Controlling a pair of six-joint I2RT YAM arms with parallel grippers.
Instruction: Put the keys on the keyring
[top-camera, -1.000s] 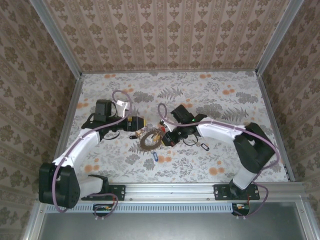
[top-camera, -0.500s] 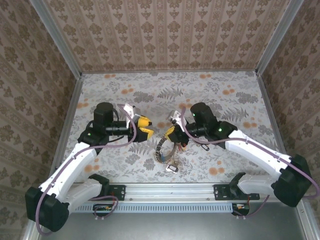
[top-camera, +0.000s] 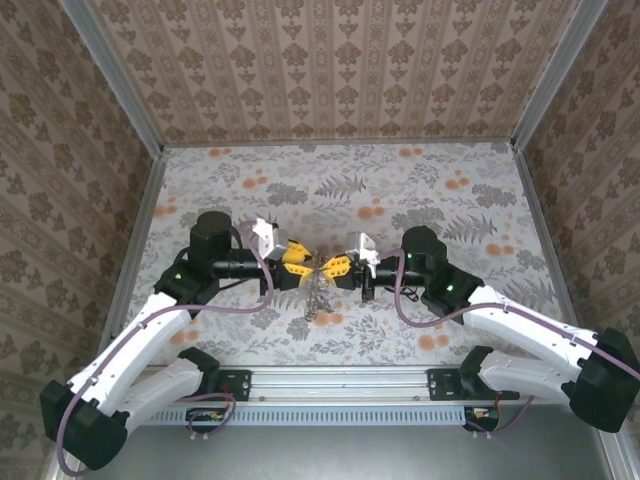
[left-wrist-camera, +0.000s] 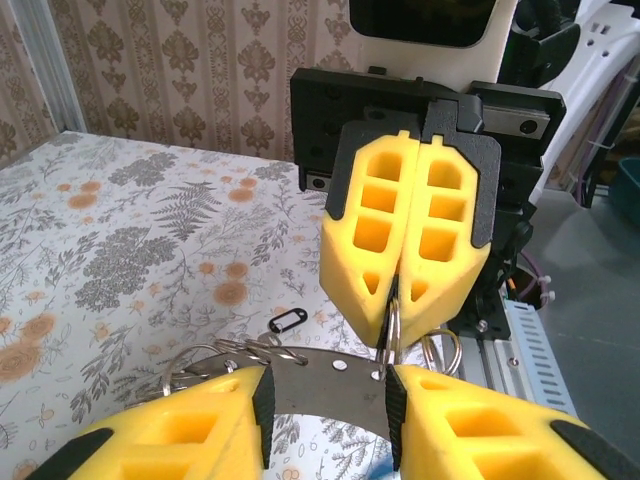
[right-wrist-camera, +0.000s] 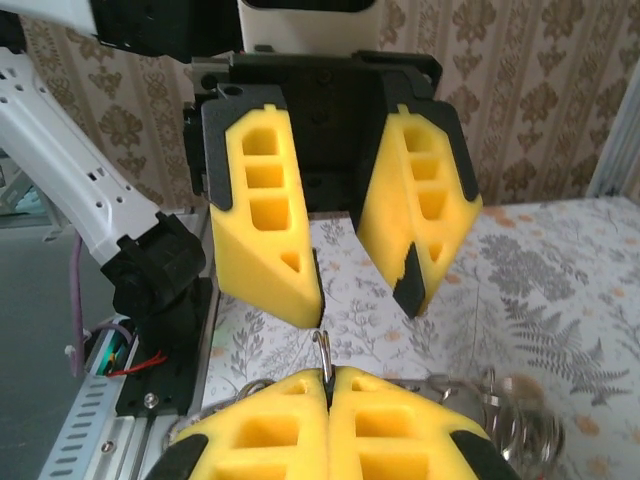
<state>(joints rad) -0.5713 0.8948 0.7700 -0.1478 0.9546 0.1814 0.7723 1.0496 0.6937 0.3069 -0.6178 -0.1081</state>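
Over the floral worktop (left-wrist-camera: 120, 230), the right gripper (right-wrist-camera: 328, 390) clamped the keyring (right-wrist-camera: 322, 352); the left gripper (right-wrist-camera: 360, 290) gaped empty; a black key (left-wrist-camera: 285, 322) lay loose, so threading seemed unfinished.

Here you can count two grippers, namely the left gripper (right-wrist-camera: 362, 300) and the right gripper (left-wrist-camera: 393, 326); one keyring (top-camera: 314, 297); and one black key (left-wrist-camera: 288, 321). Any further keys are too hidden for you to count.

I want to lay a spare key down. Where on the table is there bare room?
Free: the far strip of table along the back wall, corner to corner, and the patch by the right wall. Crowded: the middle, where the left gripper and right gripper meet tip to tip with the keyring hanging there.
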